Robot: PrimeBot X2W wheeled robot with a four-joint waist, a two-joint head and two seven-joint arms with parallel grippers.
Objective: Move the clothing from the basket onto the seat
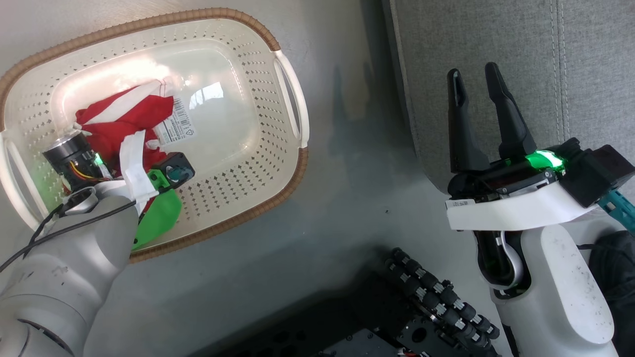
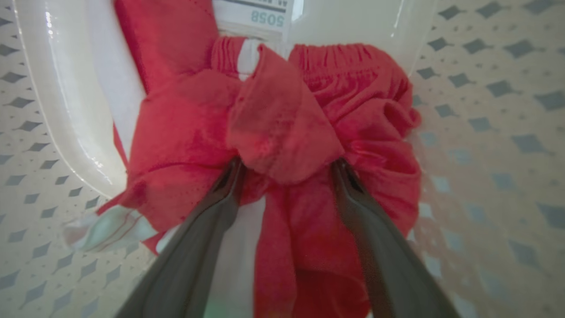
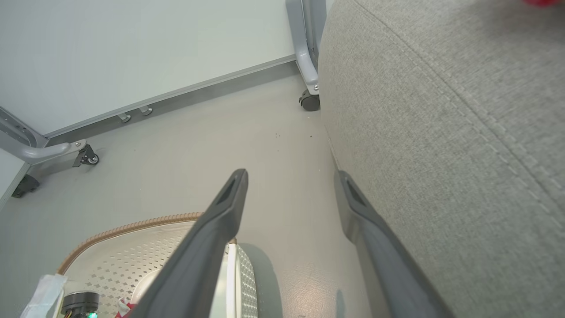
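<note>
A grey floor carries the basket, with the seat close by. Inside the basket the left gripper stands wide, its fingers straddling a bunched fold of the red clothing. The right gripper hangs wide and empty, the seat just beside its right finger.

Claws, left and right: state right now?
Left claw: open, astride a fold of the clothing in the basket, not clamped.
Right claw: open, empty, beside the seat.
</note>
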